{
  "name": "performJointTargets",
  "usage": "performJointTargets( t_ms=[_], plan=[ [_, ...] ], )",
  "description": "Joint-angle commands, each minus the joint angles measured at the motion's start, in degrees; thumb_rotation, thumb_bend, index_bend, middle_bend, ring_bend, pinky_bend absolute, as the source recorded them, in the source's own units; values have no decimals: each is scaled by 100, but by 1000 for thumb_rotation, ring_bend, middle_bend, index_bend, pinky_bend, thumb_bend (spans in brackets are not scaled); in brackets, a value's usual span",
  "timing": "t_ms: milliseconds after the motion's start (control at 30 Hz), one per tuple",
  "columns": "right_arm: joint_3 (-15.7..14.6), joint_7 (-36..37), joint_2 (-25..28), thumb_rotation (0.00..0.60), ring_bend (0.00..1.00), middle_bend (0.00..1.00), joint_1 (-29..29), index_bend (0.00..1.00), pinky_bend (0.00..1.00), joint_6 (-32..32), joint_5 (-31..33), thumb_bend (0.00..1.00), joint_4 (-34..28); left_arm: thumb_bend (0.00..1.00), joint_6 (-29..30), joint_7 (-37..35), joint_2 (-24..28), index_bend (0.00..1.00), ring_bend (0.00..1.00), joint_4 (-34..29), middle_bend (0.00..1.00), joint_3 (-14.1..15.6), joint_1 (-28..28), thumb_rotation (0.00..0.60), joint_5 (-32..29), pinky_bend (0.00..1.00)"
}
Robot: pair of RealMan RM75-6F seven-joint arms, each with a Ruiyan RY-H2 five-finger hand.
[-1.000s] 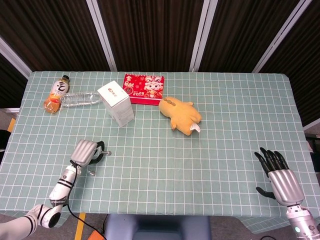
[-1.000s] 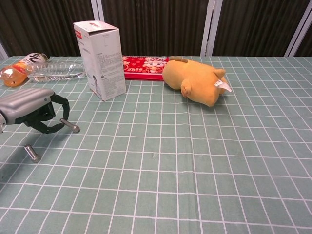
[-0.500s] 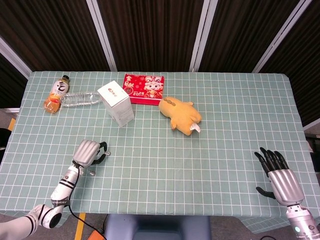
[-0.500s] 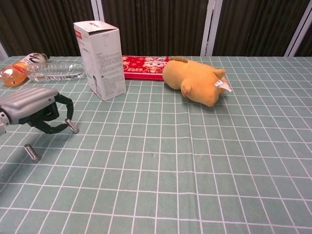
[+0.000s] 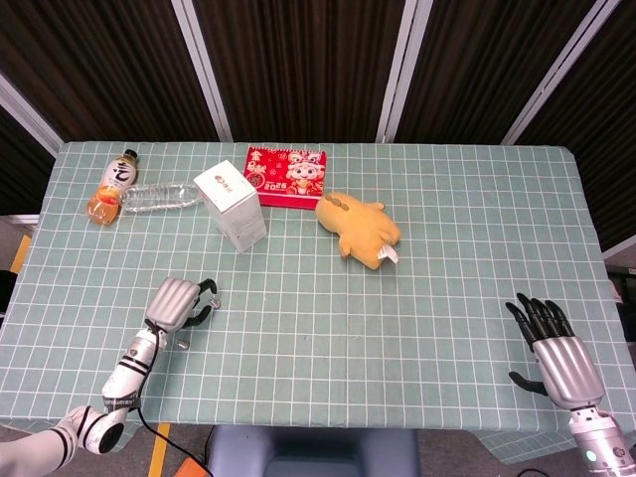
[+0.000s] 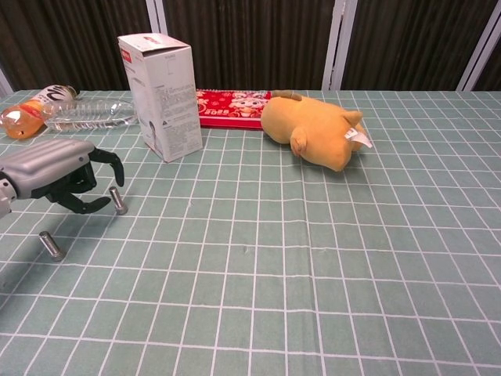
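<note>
A: What is the left hand (image 6: 55,174) doing?

B: It hovers low over the table (image 6: 329,258), palm down, fingers curled under but holding nothing. The black fingertips (image 6: 119,202) point down at the cloth; whether they touch it, I cannot tell.

A: What is closest to it?

B: Two small metal pegs, one right at its fingertips. The white carton (image 6: 160,95) is farther off, upright, ahead of the hand and a little toward the middle of the table. Near, but apart from it.

A: And beyond the carton?

B: Further out from the left hand, on its outer side, a clear plastic bottle (image 6: 88,113) lies on its side, with an orange drink bottle (image 6: 25,113) just beside it. Behind the carton lies a flat red packet (image 6: 235,104), and past that, toward the right hand's side, a yellow plush toy (image 6: 311,136) lies on the cloth.

A: The right hand (image 5: 556,353)?

B: Seen only from the head view. It hovers at the near edge, fingers spread and straight, empty, well apart from every object.
</note>
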Motion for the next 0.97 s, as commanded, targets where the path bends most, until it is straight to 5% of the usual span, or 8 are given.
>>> performJointTargets(
  t_ms=[33,133,200,300,433,500,667,967],
  plan=[
    [0,1,1,600,0,0,-3,0,0,4,-1,154,-3,384,136,-40,57,390,1000,-72,1000,4,38,600,63,1000],
    [-3,10,13,600,0,0,-5,0,0,12,-10,153,-8,384,609,-197,229,337,989,-254,984,41,204,600,265,1000],
    [-2,12,23,600,0,0,-8,0,0,17,-9,153,-7,381,1024,-392,476,290,843,-451,829,173,428,600,464,970],
    [-15,-4,29,600,0,0,-11,0,0,5,-9,154,-5,382,1611,-690,1057,203,429,-957,408,455,860,600,714,553],
    [-24,-16,30,600,0,0,-10,0,0,-6,-15,154,-8,382,1869,-701,1267,139,201,-1158,207,546,1044,600,791,320],
    [-57,-100,5,600,0,0,-13,0,0,-7,-75,153,-24,382,3233,-388,1848,67,29,-1726,49,902,2073,600,910,175],
    [-95,-180,-36,600,0,0,-18,0,0,15,-172,154,-47,384,3402,163,2496,26,0,-2377,0,1428,2790,600,760,101],
    [-168,-263,15,600,0,0,-63,0,0,48,-250,154,-159,386,3313,63,2646,0,0,-2456,0,1294,2803,600,1029,74]
  ],
)
